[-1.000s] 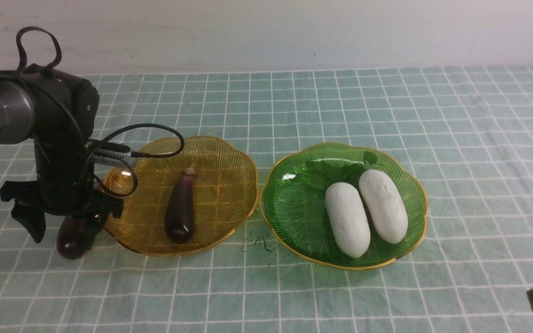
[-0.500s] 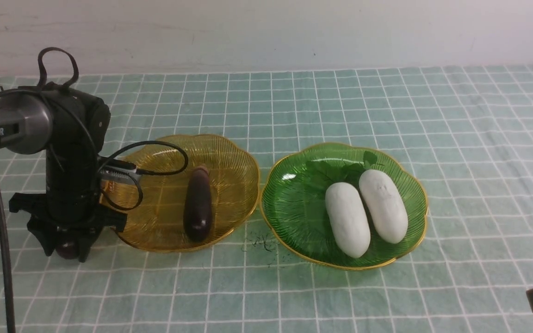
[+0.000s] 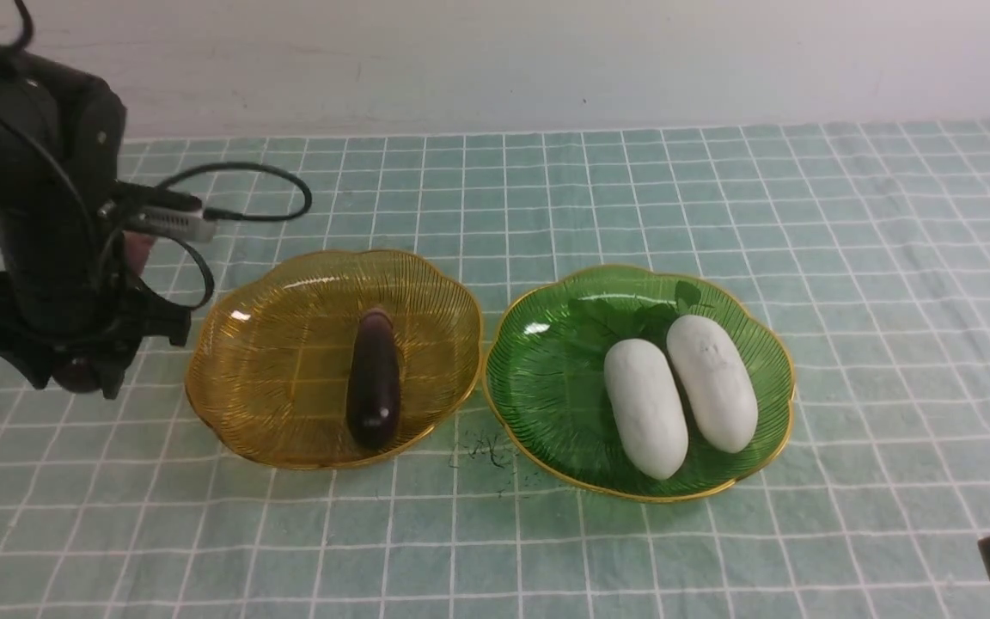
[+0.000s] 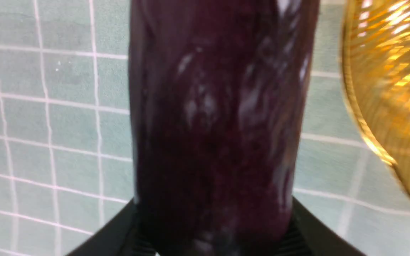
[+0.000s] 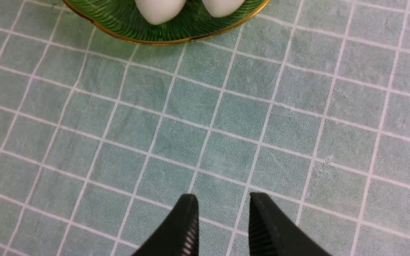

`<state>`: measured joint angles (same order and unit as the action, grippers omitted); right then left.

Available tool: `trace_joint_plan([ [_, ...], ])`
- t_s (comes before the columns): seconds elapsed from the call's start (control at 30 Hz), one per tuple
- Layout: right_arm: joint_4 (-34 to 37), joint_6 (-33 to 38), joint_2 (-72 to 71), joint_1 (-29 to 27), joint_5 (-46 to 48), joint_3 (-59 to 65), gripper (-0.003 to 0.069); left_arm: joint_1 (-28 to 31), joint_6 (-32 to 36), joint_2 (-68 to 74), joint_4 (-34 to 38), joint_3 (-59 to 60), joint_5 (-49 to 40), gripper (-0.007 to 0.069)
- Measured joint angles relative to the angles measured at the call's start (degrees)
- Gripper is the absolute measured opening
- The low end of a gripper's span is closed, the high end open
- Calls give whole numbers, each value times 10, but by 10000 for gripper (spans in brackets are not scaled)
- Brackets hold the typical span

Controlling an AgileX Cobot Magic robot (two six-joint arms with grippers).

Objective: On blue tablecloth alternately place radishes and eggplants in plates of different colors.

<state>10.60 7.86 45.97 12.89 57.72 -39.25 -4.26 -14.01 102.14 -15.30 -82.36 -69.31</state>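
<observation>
My left gripper [image 3: 74, 376] is shut on a dark purple eggplant [image 4: 215, 124] and holds it above the blue tablecloth [image 3: 546, 198], just left of the amber plate [image 3: 271, 378]. A second eggplant [image 3: 373, 378] lies in that plate. Two white radishes [image 3: 645, 406] [image 3: 712, 381] lie side by side in the green plate [image 3: 546, 378], leaf tufts toward the far side. Near the table's front right corner, my right gripper [image 5: 221, 213] hovers over bare cloth, its fingers apart with nothing between them. The green plate's rim [image 5: 162, 39] lies ahead of it.
A white wall runs along the far edge of the table. A small dark scribble mark [image 3: 486, 451] sits on the cloth between the plates. The left arm's cable [image 3: 246, 193] loops above the amber plate's far left side.
My left gripper closed on the eggplant lying on the cloth beside the amber plate and lifted it up and leftward. The amber plate and its eggplant shifted slightly right. The right arm stayed still.
</observation>
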Motion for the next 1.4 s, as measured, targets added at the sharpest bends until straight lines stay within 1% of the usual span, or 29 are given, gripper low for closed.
trace_joint_plan([
  [0.2,0,0,0,0,-3,0,191,0,15,-6,139,0,-8,349],
  [0.27,0,0,0,0,-3,0,191,0,22,8,181,0,6,349],
  [0.4,0,1,0,0,1,0,183,0,27,36,227,0,38,349],
  [0.47,0,1,0,0,7,0,170,0,27,47,236,0,41,349],
  [0.57,0,7,-21,0,24,0,98,0,33,73,246,0,47,362],
  [0.63,0,11,-53,0,27,0,47,0,41,79,247,0,49,416],
  [0.73,0,9,-105,0,33,0,6,0,52,79,250,0,49,499],
  [0.83,-6,-3,-163,0,38,0,-10,0,60,79,257,0,46,563],
  [0.87,-7,-4,-168,0,39,0,-11,0,61,79,257,0,46,567],
  [0.93,-21,-14,-226,0,42,0,-13,0,73,78,264,0,38,588],
  [1.03,-44,-20,-303,0,35,2,-14,0,83,74,265,0,29,590],
  [1.13,-60,-23,-391,0,-40,30,-14,0,87,69,265,0,21,569],
  [1.3,-57,-29,-458,0,-229,134,-15,0,94,65,265,0,20,503],
  [1.37,-55,-30,-459,0,-298,176,-15,0,109,65,264,0,18,424],
  [1.4,-55,-30,-459,0,-309,184,-15,0,110,65,264,0,18,418],
])
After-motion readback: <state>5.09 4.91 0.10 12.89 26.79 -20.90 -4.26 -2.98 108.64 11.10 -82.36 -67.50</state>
